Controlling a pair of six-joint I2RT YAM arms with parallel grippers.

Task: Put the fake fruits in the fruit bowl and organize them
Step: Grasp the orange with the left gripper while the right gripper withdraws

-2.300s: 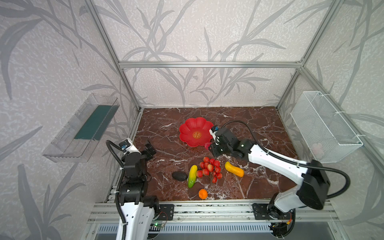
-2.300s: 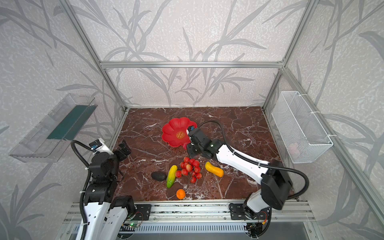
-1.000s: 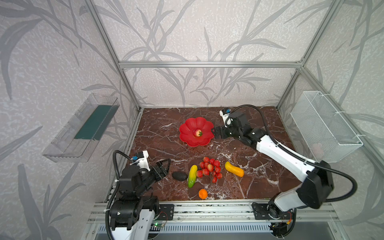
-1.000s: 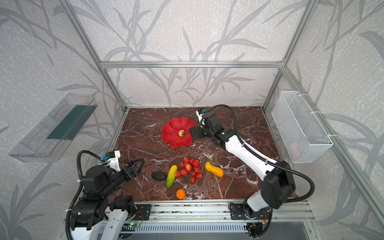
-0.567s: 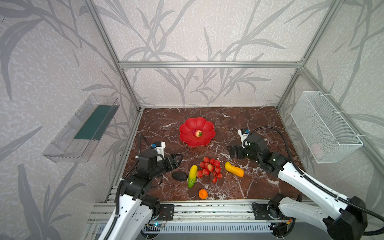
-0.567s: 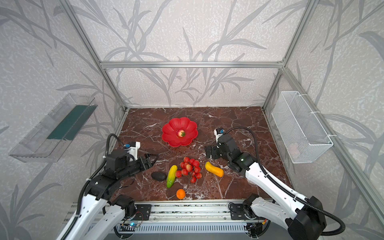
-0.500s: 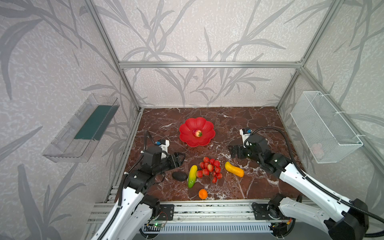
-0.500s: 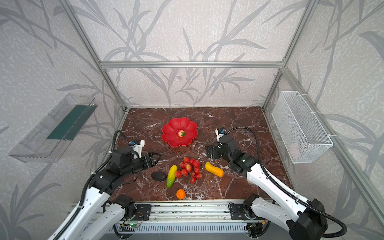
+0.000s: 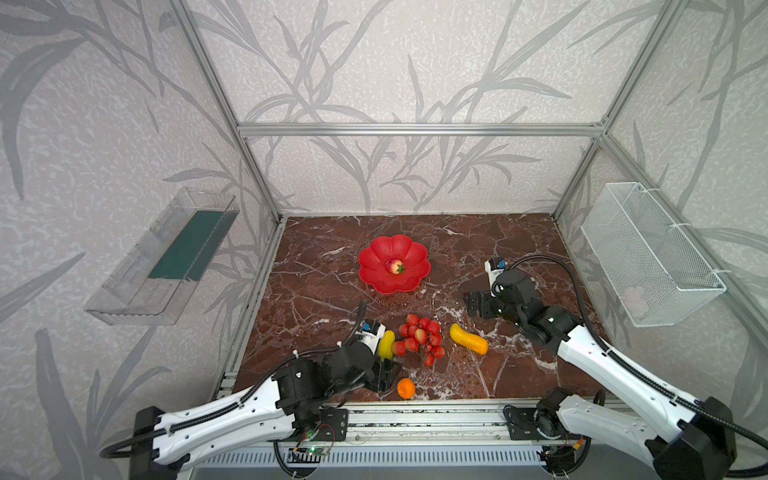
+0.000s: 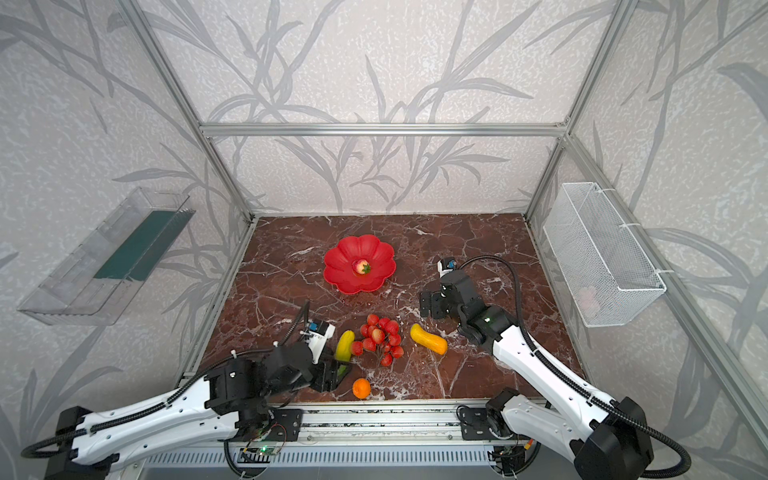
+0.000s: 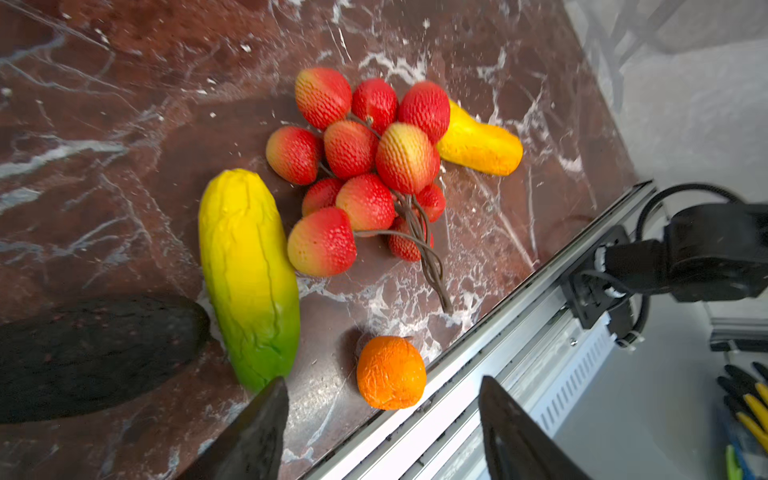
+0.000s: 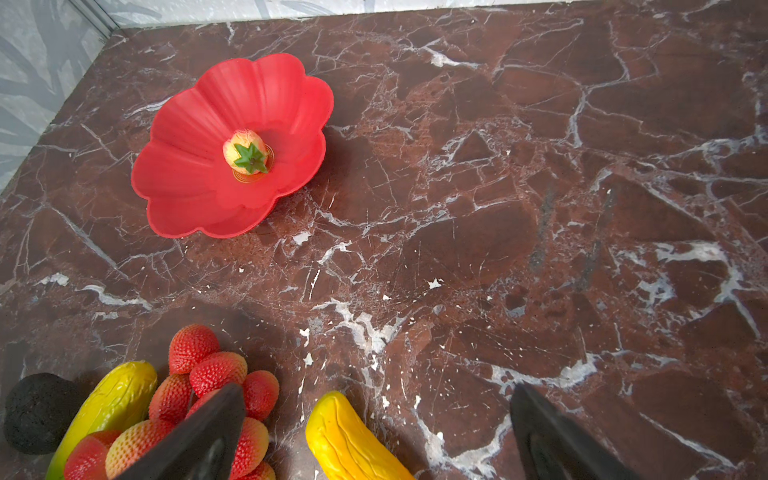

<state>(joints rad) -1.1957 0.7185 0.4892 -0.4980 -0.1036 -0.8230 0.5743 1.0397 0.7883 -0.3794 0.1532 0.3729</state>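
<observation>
At the worktop's (image 9: pixel 324 249) near edge, the left end effector (image 9: pixel 384 375), jaws half-spread and empty, hovers just short of the small orange (image 9: pixel 406 388), which looks like the next pick. Beyond lie the avocado (image 11: pixel 95 353), mango (image 9: pixel 386 344), berry cluster (image 9: pixel 419 336) and yellow-orange fruit (image 9: pixel 468 338). The right end effector (image 9: pixel 473 305) hangs wide and empty. Farthest, the fruit bowl (image 9: pixel 376 274) holds only the strawberry (image 9: pixel 394 266). The next move calls for straddling the orange, then closing.

Clear tray (image 9: pixel 137 297), wire basket (image 9: pixel 642 249)
</observation>
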